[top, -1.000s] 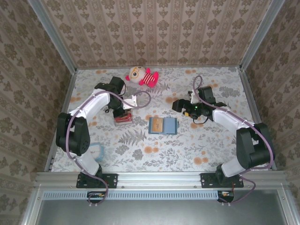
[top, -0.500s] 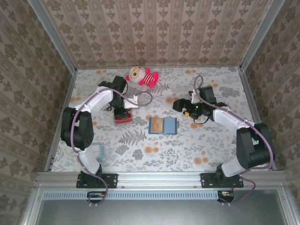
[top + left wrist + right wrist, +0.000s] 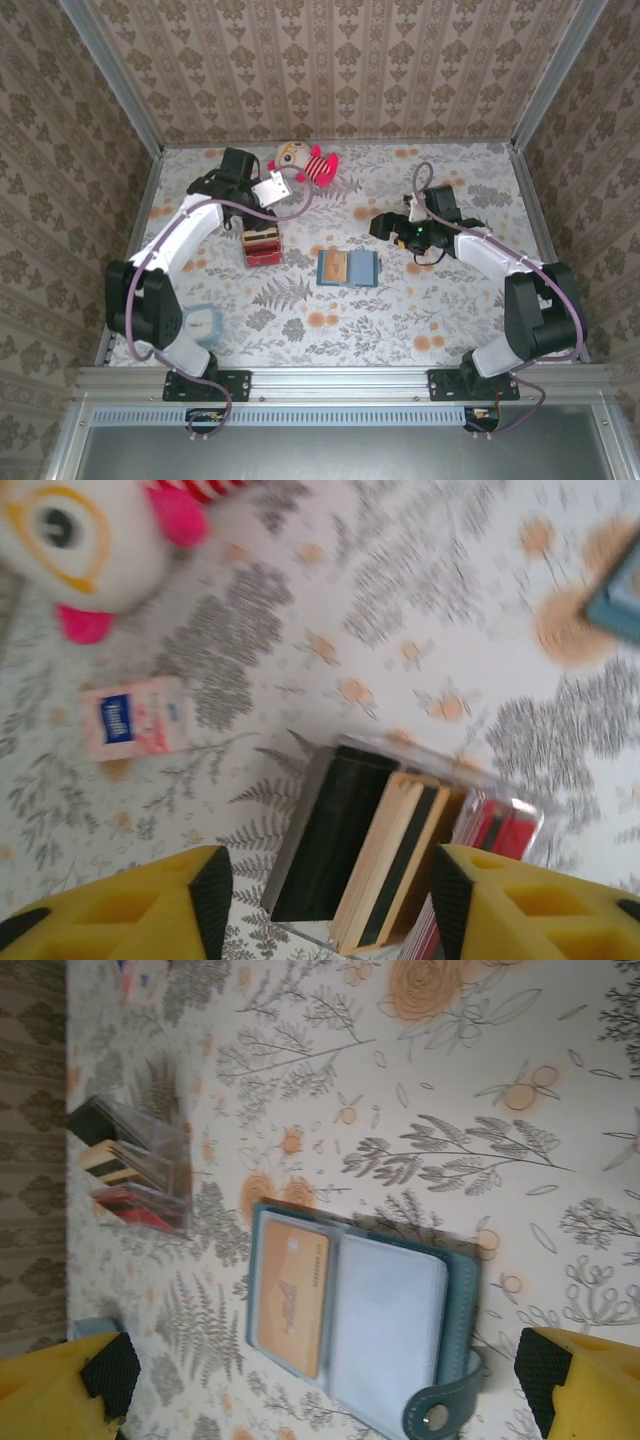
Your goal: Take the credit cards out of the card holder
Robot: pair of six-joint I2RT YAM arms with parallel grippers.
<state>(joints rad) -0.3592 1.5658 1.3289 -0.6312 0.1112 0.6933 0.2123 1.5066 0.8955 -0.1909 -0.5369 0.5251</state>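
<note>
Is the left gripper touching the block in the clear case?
Apart. The top view shows the left gripper hanging above the block, with open air between them.

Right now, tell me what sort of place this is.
Probably a staged robot test booth: wallpapered panels in a metal frame box in a floral-covered table, with a plush toy and an open wallet laid out.

card holder (image 3: 360, 1335) lying open | tan-orange card (image 3: 288, 1295) in one pocket
</note>
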